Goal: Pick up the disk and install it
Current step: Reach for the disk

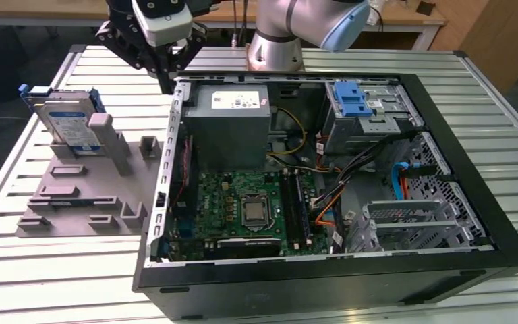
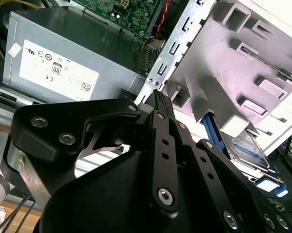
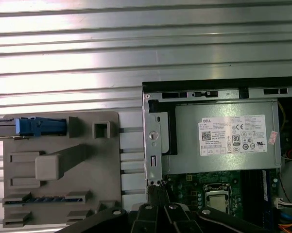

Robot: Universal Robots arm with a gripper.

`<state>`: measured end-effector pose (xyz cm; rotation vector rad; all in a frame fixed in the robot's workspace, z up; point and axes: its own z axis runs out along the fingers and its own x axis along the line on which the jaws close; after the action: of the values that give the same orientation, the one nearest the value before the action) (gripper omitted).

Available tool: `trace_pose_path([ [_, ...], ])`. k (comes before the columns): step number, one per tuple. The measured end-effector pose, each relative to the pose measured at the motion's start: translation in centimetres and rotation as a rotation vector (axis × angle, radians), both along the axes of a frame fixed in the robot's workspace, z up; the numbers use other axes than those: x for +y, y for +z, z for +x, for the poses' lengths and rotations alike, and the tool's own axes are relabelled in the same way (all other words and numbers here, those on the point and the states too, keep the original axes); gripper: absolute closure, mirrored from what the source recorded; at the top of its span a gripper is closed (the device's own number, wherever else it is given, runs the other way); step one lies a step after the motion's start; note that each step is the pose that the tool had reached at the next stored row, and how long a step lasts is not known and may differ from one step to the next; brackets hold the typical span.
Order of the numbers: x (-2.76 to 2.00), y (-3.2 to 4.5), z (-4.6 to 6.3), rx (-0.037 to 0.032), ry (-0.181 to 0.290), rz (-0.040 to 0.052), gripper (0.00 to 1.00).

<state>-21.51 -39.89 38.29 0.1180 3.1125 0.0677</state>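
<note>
At the exterior view's left, the disk (image 1: 68, 125) stands upright in a grey holder (image 1: 79, 196) on the table (image 1: 52, 270). The end effector (image 1: 165, 84), fingers together and empty, hangs near the computer case (image 1: 331, 283), at its far left wall.

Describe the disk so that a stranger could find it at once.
Start at the open computer case; on the exterior view's left of it lies a grey plastic holder. The disk stands upright at its far end: silver with a blue frame, among plain grey posts.
</note>
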Motion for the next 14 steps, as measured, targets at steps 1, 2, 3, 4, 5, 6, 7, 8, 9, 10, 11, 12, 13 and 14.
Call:
trace_pose_path([
  [1,0.00,-0.01,-0.04,0.0000,0.000,0.0000,0.89],
  [2,0.00,-0.01,-0.07,0.0000,0.000,0.0000,0.89],
  [3,0.00,-0.02,-0.11,0.0000,0.000,0.0000,0.89],
  [4,0.00,-0.02,-0.15,0.0000,0.000,0.0000,0.89],
  [5,0.00,-0.03,-0.19,0.0000,0.000,0.0000,0.89],
  [6,0.00,-0.03,-0.23,0.0000,0.000,0.0000,0.89],
  [7,0.00,-0.04,-0.27,0.0001,0.000,-0.0001,0.89],
  [8,0.00,-0.04,-0.30,0.0000,0.000,0.0000,0.89],
  [9,0.00,-0.05,-0.34,0.0000,0.000,0.0000,0.89],
  [10,0.00,-0.05,-0.38,0.0000,0.000,-0.0001,0.89],
  [11,0.00,-0.06,-0.42,0.0000,0.000,0.0000,0.89],
  [12,0.00,-0.06,-0.48,0.0000,0.000,0.0000,0.89],
  [13,0.01,-0.07,-0.54,0.0000,0.000,0.0000,0.89],
  [14,0.01,-0.07,-0.61,0.0000,0.000,-0.0001,0.89],
])
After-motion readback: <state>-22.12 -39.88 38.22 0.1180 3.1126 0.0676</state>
